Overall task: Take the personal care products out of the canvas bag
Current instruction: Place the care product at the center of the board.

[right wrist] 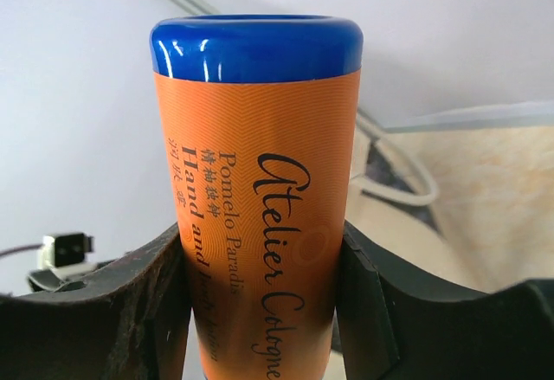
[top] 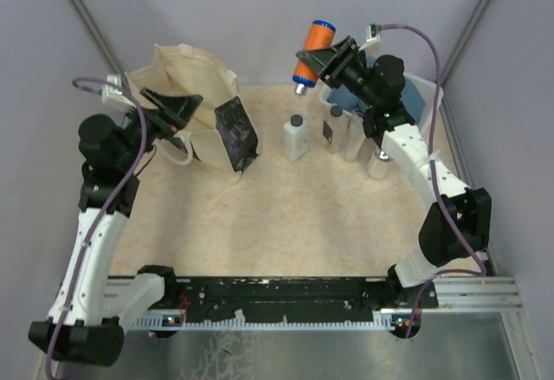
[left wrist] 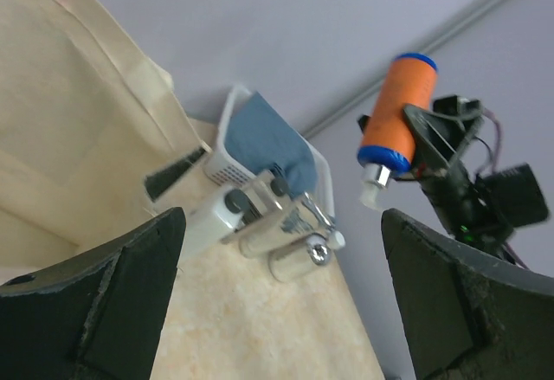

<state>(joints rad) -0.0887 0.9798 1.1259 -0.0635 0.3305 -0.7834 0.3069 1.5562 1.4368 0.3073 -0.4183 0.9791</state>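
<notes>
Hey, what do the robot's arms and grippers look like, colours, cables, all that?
The left arm and right arm have white shells, black joints and a lilac cable running along each. The left gripper and right gripper are black, with broad wedge-shaped fingers.

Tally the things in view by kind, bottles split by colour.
Orange-and-blue bottle, in right claw: 1
White bottle: 1
Clear bottles, partly hidden: 3
Canvas bag: 1
White basket: 1
Blue cloth: 1
Total: 8
</notes>
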